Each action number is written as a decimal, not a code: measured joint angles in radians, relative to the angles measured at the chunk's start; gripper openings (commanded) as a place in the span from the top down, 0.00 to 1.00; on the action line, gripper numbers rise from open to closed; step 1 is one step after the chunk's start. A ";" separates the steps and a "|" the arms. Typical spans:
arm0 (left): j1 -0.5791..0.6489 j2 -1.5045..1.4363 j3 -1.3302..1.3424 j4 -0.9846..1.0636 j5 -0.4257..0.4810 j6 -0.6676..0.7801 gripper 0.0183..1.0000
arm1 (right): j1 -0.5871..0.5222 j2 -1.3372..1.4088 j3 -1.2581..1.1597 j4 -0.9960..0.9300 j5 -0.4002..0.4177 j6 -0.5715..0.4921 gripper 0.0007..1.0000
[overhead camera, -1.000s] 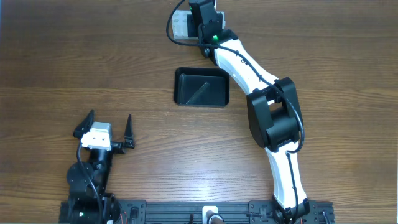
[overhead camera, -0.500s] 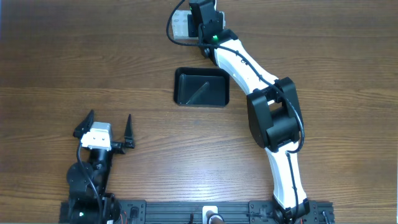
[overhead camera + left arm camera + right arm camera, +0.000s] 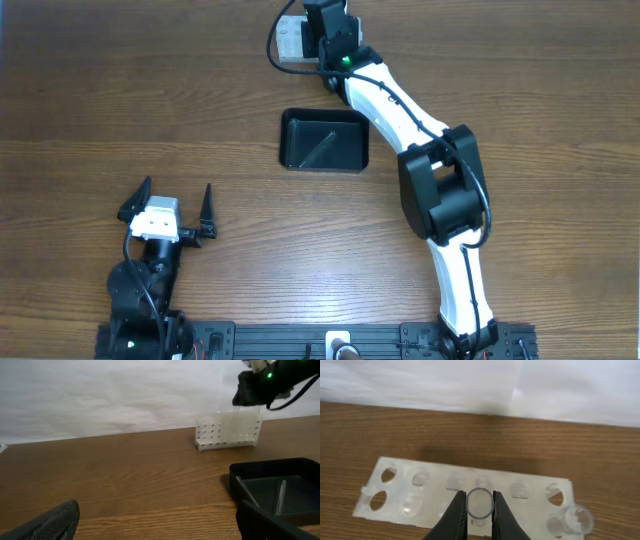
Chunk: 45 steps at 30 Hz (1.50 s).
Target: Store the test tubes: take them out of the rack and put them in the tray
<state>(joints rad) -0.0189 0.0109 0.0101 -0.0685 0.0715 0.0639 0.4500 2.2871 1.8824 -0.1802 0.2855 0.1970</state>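
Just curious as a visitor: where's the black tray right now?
In the top view, the black tray lies near the centre, just below the white rack and left of the right arm.

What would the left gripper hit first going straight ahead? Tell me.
Probably nothing: the left gripper faces bare table up to the white backdrop. The rack and tray sit off to one side, though depth is unclear.

The rack [image 3: 290, 42] is set at the far edge of the table [image 3: 100, 100]. The tray [image 3: 284, 140] is placed before it, with one test tube [image 3: 322, 148] laid slantwise inside. Over the rack, the right gripper [image 3: 479, 505] is clamped on a second tube [image 3: 480, 495]; a third tube [image 3: 575, 519] is seated in an end hole.
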 measured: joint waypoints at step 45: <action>0.000 0.000 0.000 0.000 0.000 0.000 0.00 | 0.040 -0.090 0.029 -0.670 -0.386 0.125 0.98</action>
<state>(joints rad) -0.0189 0.0109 0.0101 -0.0681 0.0719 0.0643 0.4904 2.1967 1.9118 -0.8505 -0.1005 0.3218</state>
